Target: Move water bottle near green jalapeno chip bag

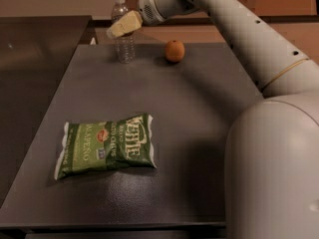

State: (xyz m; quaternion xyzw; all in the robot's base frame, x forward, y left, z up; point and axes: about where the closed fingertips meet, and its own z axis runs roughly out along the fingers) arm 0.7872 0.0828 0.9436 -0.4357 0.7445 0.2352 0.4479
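1. Cream-coloured and wedge-shaped, the gripper (115, 30) hangs over the far edge of the bench, toward the far-left corner. Its tip points left and slightly down. I cannot tell whether it is released or clenched.
2. In this view the gripper crosses in front of the upper half of the small clear ribbed plastic water bottle (124, 50). Whether the two touch cannot be told.
3. The water bottle stands upright just inside the far edge, its white cap showing above the gripper.
4. The white jointed arm (239, 26) runs from the gripper back to the right, over the far-right corner. It meets the robot's bulky white body (279, 173) at the right edge.
5. A small round orange fruit (174, 51) sits near the far edge, right of the water bottle and apart from it.
6. The flat green crinkled jalapeno chip bag (105, 146), with white lettering and white crimped ends, lies toward the near-left corner. Its long side runs along the near edge, and it is well apart from the water bottle.
7. The dark grey matte bench (199, 108) carries all three things.
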